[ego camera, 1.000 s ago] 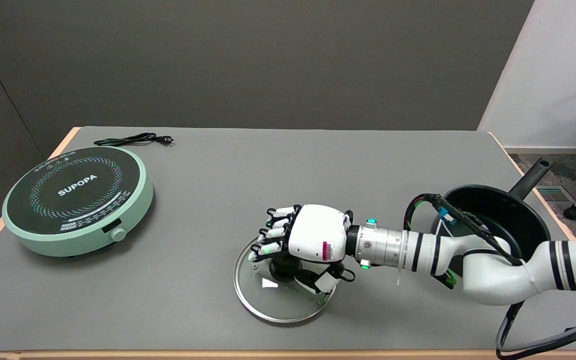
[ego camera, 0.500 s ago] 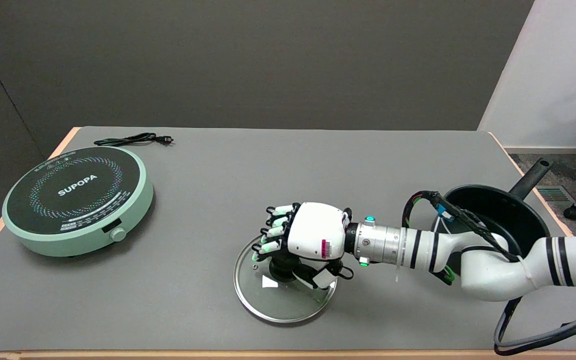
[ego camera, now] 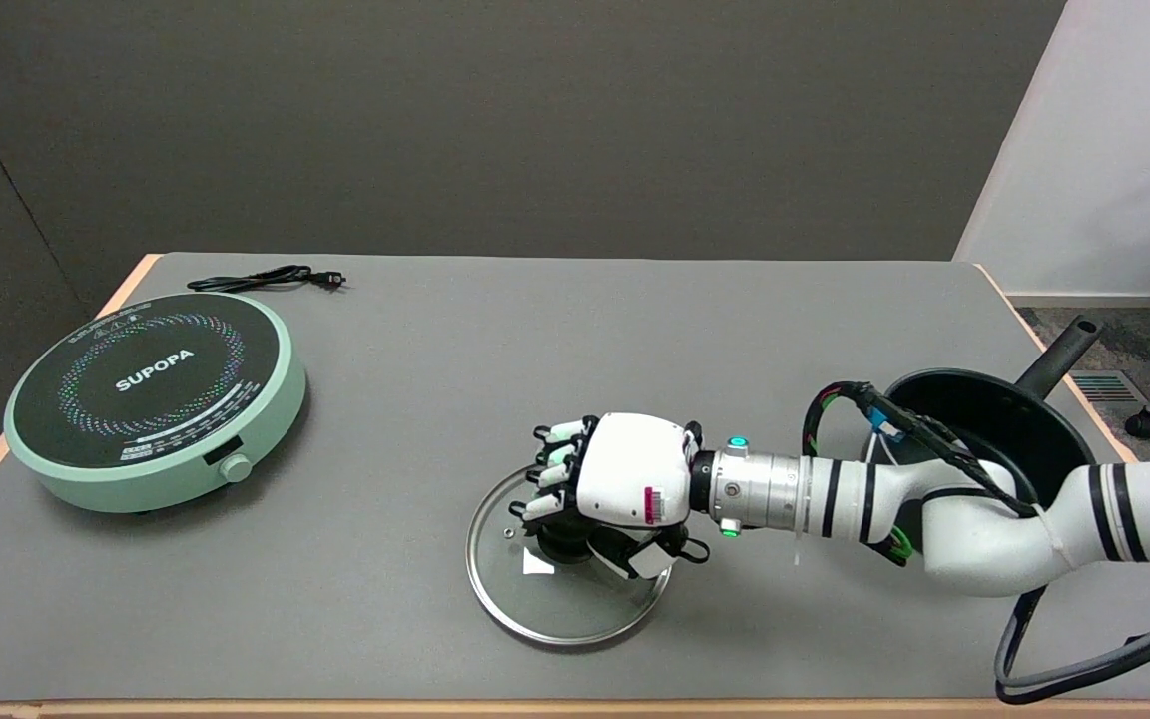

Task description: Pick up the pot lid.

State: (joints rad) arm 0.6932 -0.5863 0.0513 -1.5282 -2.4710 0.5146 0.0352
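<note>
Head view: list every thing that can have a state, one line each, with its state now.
pot lid: flat on the table, knob up, not lifted.
right hand: over the lid's knob, fingers curled around it; firm grip cannot be told.
pot: uncovered, upright at the table's right end.
induction cooker: bare top, nothing on it.
power cord: unplugged, loose on the table.

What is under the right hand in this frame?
Under the right hand lies the glass pot lid, flat on the grey table. Its black knob peeks out below the curled fingers. Whether they grip the knob is hidden.
</note>
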